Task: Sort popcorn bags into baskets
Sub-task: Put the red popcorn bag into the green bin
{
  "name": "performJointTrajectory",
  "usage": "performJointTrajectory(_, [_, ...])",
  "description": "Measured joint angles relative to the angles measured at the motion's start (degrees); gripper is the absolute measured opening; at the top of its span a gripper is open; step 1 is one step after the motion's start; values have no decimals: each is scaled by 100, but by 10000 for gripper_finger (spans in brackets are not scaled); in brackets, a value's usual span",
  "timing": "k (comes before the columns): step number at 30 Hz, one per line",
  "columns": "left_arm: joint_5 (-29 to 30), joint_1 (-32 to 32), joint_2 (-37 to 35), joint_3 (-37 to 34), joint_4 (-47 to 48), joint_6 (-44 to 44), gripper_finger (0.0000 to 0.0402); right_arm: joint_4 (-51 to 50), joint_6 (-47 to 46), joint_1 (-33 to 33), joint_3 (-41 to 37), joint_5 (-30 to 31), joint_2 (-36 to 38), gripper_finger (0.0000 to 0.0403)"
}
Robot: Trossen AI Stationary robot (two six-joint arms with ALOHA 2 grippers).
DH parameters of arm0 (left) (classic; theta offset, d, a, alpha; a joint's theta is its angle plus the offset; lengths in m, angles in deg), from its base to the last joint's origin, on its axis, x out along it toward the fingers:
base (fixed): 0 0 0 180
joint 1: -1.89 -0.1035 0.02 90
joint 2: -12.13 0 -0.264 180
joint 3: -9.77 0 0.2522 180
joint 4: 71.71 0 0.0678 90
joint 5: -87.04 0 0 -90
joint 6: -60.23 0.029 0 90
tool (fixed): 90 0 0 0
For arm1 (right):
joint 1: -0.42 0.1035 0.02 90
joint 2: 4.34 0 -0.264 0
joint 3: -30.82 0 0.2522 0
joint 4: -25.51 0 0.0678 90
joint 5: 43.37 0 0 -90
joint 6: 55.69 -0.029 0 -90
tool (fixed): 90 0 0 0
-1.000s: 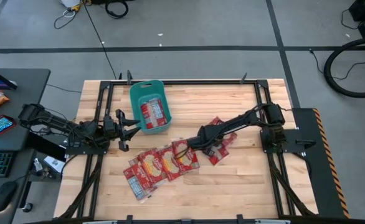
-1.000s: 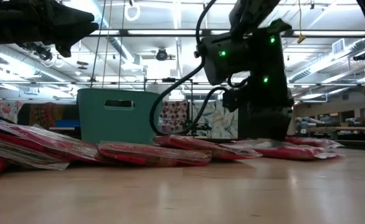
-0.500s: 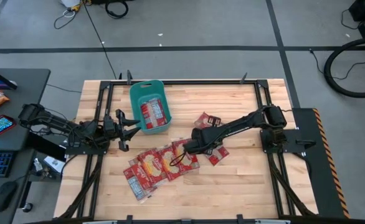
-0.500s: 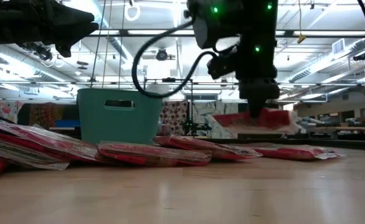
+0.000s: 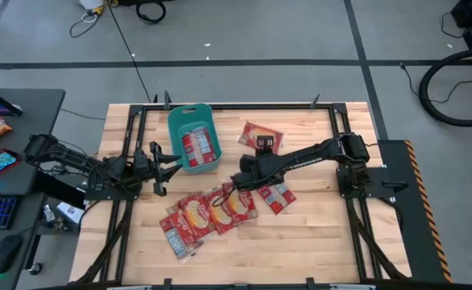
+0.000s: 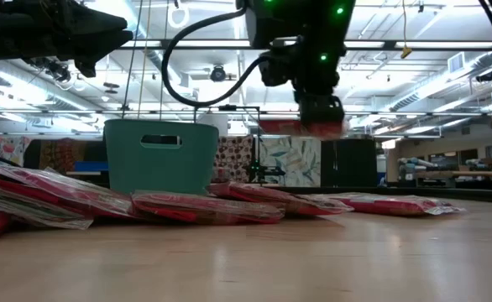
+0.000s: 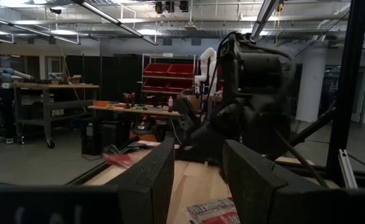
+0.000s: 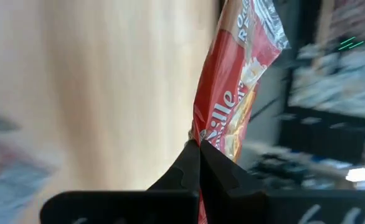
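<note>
My right gripper (image 5: 263, 146) is shut on one red popcorn bag (image 5: 259, 132) and holds it high above the table, right of the teal basket (image 5: 194, 137). The low view shows the bag (image 6: 299, 126) under the gripper (image 6: 320, 117), at about the height of the basket's rim (image 6: 158, 123). The basket has red bags (image 5: 197, 143) inside it. Several more bags (image 5: 208, 212) lie overlapping flat on the table. My left gripper (image 5: 173, 167) hangs open just left of the basket, touching nothing; its fingers (image 7: 151, 177) stand apart. My right gripper pinches the popcorn bag between its two shut fingers (image 8: 198, 155) at one edge (image 8: 202, 138). The rest of the bag (image 8: 232, 93) reaches out past the fingertips. It is lifted clear of the table and of the other bags.
One more bag (image 5: 278, 196) lies on the table below the right arm. The wooden table (image 5: 316, 234) has bare room at the near right and far right. Black frame rails run along its sides. A desk with a keyboard and a phone stands to the left.
My right gripper, down on the bags right of the pile a second ago, has risen with one bag and moved toward the far edge and the basket. The bag has gone from lying on the table to being lifted clear.
</note>
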Motion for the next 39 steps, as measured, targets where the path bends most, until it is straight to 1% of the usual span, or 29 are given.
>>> performJointTrajectory(2, [0, -1, 0, 0, -2, 0, 144, 258, 625, -118, 10, 326, 6, 3])
performJointTrajectory(10, [0, -2, 0, 0, 0, 7, 144, 1650, 3258, -728, 10, 1037, 6, 4])
performJointTrajectory(13, [0, 0, 0, 0, -2, 11, 144, 2292, 4322, -927, 10, 1073, 6, 3])
performJointTrajectory(15, [2, 0, 0, 0, -1, 12, 144, 2768, 5058, -1035, 10, 860, 6, 3])
performJointTrajectory(17, [0, 0, 0, 0, -2, 42, 144, 3320, 5782, -1120, 10, 769, 6, 3])
performJointTrajectory(21, [1, -1, 0, 0, 0, 55, 144, 4476, 7498, -1185, 10, 449, 6, 2])
performJointTrajectory(24, [2, 0, 0, 0, -1, 57, 144, 5084, 8903, -1153, 10, -389, 6, 2])
performJointTrajectory(26, [2, 0, 0, 0, -2, 59, 144, 5262, 9731, -1151, 10, -1039, 6, 3])
performJointTrajectory(28, [2, -2, 0, 0, -2, 61, 144, 5338, 10451, -1151, 10, -1527, 6, 3])
performJointTrajectory(30, [2, 0, 0, 0, 0, 61, 144, 5432, 10949, -1152, 10, -1833, 6, 4])
performJointTrajectory(33, [2, -1, 0, 0, -1, 69, 144, 5584, 11393, -1161, 10, -2174, 6, 4])
performJointTrajectory(39, [2, -2, 0, 0, -2, 72, 144, 5771, 11664, -1170, 10, -2497, 6, 5])
